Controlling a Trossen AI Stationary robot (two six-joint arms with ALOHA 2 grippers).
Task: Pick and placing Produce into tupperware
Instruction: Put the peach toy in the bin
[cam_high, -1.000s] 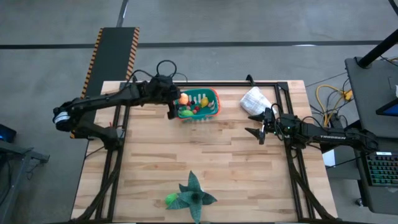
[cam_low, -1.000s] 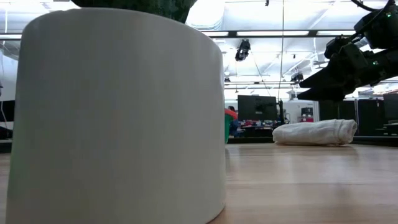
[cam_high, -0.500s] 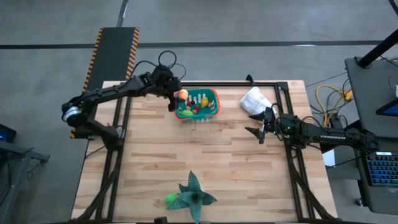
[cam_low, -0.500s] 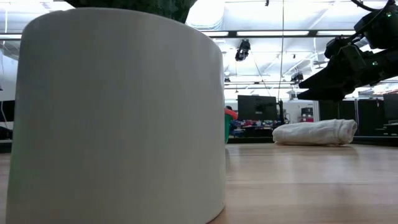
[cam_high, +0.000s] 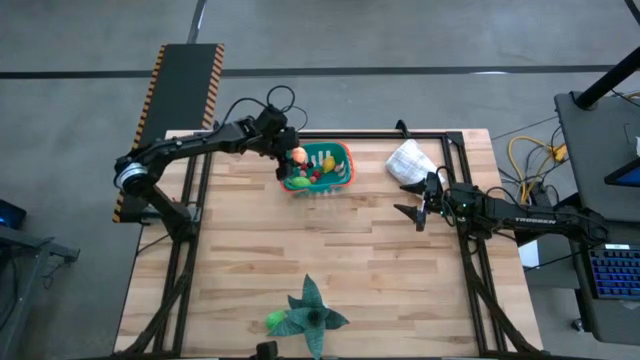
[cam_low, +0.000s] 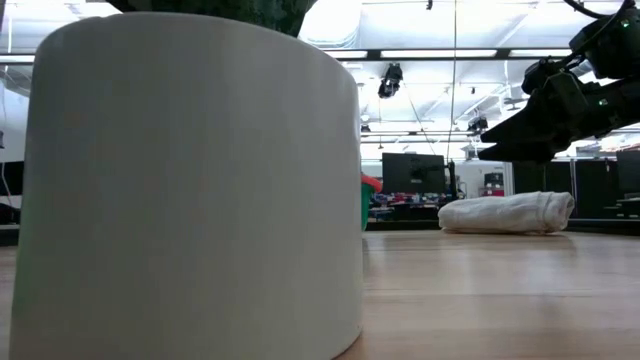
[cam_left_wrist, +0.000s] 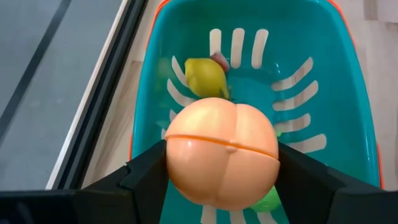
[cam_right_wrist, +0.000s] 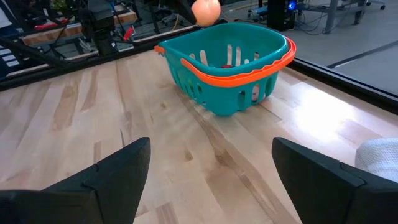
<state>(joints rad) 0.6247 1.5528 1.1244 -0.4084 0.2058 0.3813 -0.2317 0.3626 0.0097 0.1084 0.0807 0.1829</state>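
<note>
The tupperware (cam_high: 343, 152) is a teal tub with an orange-red rim, standing at the table's far middle; it also shows in the right wrist view as the tub (cam_right_wrist: 230, 65). Inside lie a yellow produce piece (cam_left_wrist: 205, 76), a green one (cam_left_wrist: 266, 199) and some red ones (cam_high: 318, 176). My left gripper (cam_high: 291, 156) is shut on a peach-coloured round fruit (cam_left_wrist: 222, 152) above the tub's left end. My right gripper (cam_high: 405, 200) waits open over the table's right side. A light green produce piece (cam_high: 275, 320) lies by the leafy thing near the front edge. My left gripper pinches the peach-coloured fruit between its two fingers (cam_left_wrist: 146, 177), one on each opposite side (cam_left_wrist: 174, 162), level with the fruit's widest part. The fingers slant down from the table's far left. The fruit hangs clear above the tub's left end (cam_left_wrist: 186, 37).
A folded white cloth (cam_high: 410, 160) lies at the far right, beside my right gripper. A dark green star-shaped leafy thing (cam_high: 312, 312) sits near the front edge on a white pot (cam_low: 190, 180) that fills most of the low view. Bare wood stretches across the table's middle.
My left arm has swung toward the table's far edge and sunk a little, and its gripper has turned somewhat. It keeps the peach-coloured fruit, which stays over the tub's left end.
</note>
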